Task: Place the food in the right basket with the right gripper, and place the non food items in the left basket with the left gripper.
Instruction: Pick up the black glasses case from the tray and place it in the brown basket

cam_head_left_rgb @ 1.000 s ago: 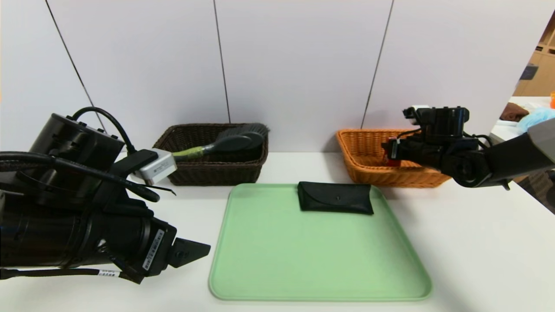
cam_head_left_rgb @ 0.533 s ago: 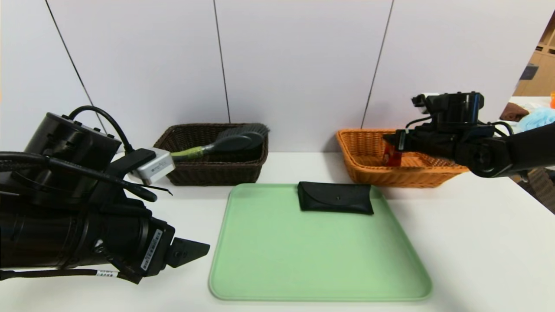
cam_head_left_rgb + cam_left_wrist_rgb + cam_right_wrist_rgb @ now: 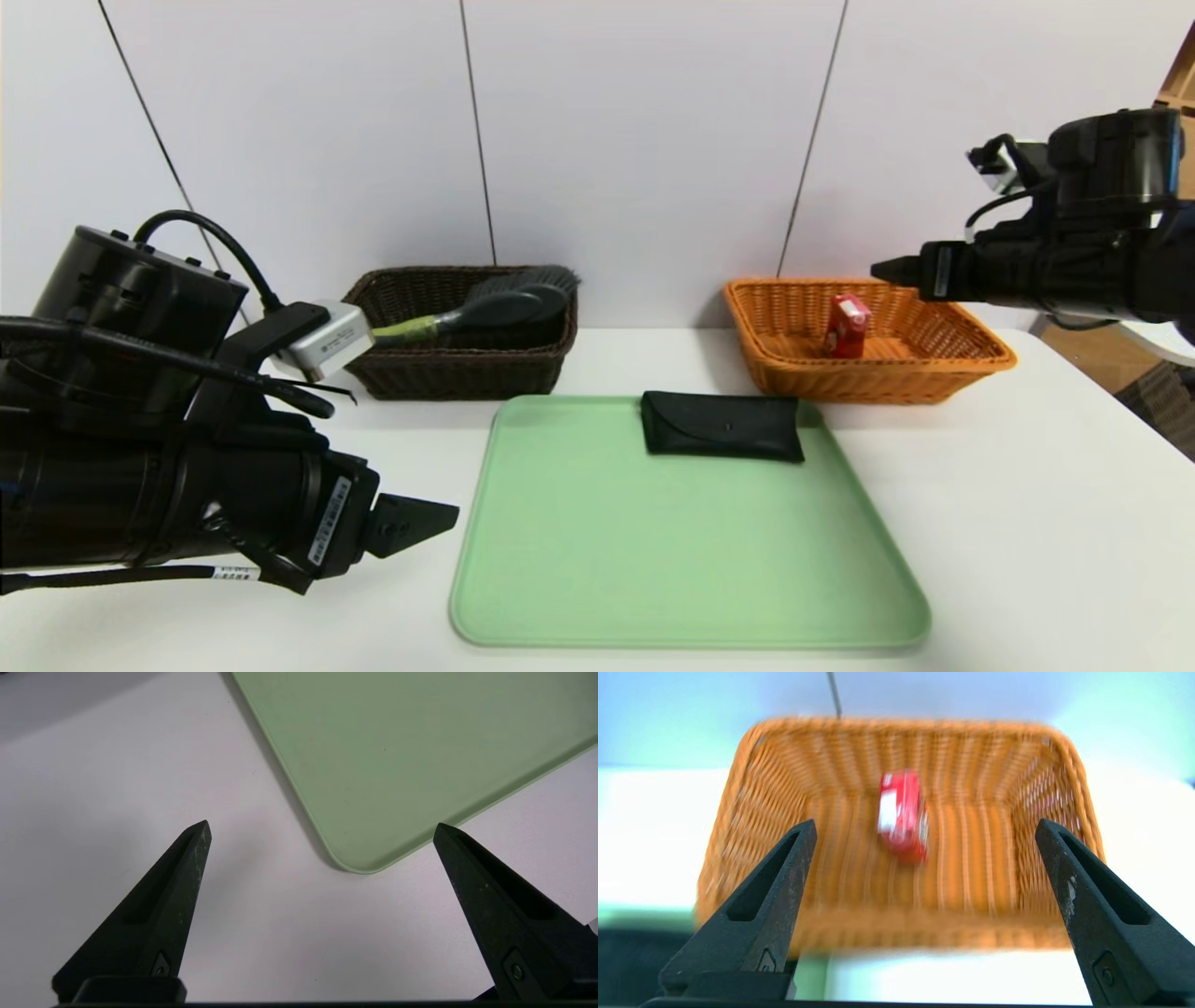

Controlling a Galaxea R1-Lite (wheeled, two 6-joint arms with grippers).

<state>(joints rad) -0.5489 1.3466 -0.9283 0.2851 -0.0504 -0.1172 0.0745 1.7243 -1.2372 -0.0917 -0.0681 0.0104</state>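
Left of the green tray, above the white table, the left gripper is positioned with its fingers spread wide, holding nothing. Beyond the tray's far left corner sits the dark brown basket, containing the brush. On the tray, along its far edge toward the right, lies the black pouch. Beyond the tray's far right corner, the orange basket contains the red carton, upright. Above that basket, the right gripper is spread wide and unloaded.

L arm cut off at pic edge, orange basket blurred in R wrist view
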